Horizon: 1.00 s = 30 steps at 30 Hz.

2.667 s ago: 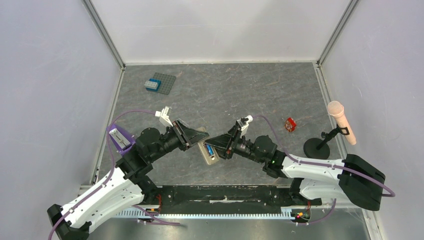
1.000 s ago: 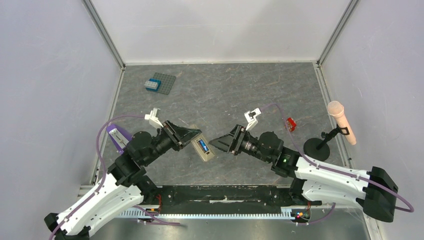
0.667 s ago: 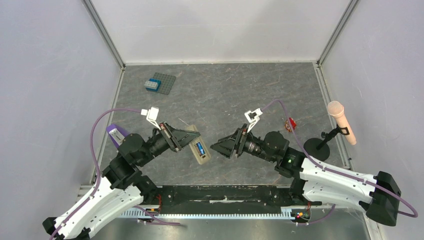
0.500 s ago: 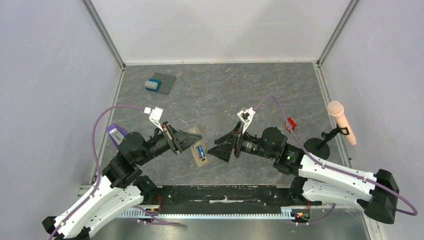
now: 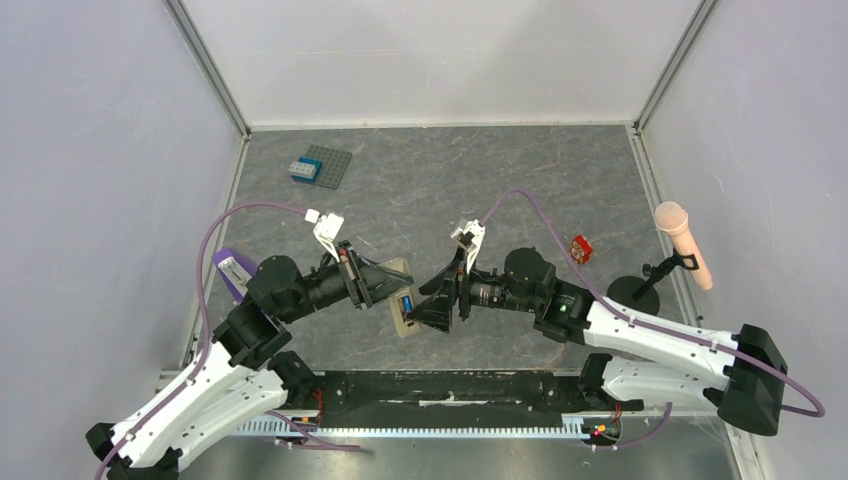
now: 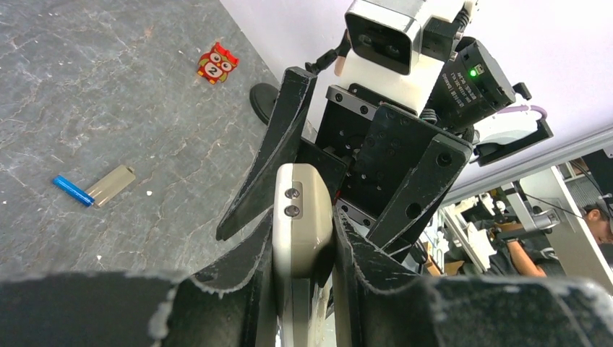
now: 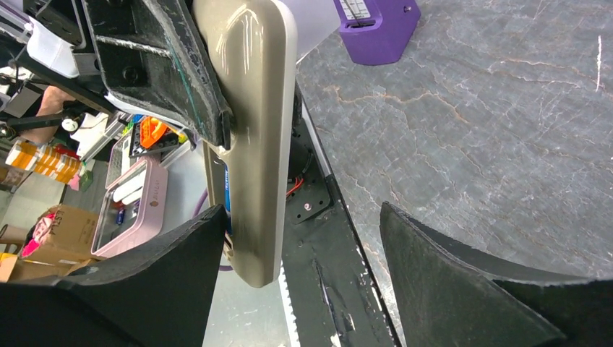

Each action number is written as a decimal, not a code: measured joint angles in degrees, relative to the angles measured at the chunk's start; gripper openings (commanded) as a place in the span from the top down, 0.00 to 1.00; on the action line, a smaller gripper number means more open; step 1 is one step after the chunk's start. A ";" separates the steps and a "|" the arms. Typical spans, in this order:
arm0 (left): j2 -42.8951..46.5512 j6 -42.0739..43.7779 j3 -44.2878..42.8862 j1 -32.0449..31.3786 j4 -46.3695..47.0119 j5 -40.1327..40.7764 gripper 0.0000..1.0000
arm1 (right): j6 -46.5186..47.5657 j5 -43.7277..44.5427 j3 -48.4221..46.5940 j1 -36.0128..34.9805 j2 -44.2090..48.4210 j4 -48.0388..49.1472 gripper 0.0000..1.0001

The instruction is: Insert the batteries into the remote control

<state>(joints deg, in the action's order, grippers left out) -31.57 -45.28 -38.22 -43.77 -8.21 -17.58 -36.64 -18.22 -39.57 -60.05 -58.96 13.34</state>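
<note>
Remote control (image 6: pixel 302 217) — slim glossy beige slab | left pincer (image 5: pixel 388 283) pinching it | right pincer (image 7: pixel 300 217) spread

battery (image 6: pixel 72 191) beside cover (image 6: pixel 112 184), both — on table (image 6: pixel 144 108)

Nothing legible with any certainty. Fine white print on the black housing (image 6: pixel 463 76) beside its green light, too small to make out. Pale label with dark marks atop the purple block (image 7: pixel 377 25), cut by the frame edge and blurred. Dark mark on the white belly of the small red figure (image 6: pixel 214 63), possibly a numeral, not sure. Tiny dark logo on the pink case (image 7: pixel 137 196), unreadable
</note>
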 measured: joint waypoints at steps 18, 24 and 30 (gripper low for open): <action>-2.29 2.86 -0.20 0.31 0.02 -0.72 0.98 | -2.12 2.97 -0.37 -0.72 -1.49 -1.25 0.49; -2.32 3.96 -0.74 0.31 -0.76 -0.31 0.98 | -3.23 4.37 -0.28 -0.74 0.22 -2.89 0.45; -1.62 4.55 -1.49 0.28 -2.45 -0.39 0.98 | -4.20 6.58 -0.22 -0.02 1.66 -4.55 0.18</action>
<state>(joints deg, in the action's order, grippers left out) -33.19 -40.73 -39.70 -43.48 -10.66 -17.98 -40.84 -11.64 -39.79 -60.07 -57.30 8.80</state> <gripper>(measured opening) 0.325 0.751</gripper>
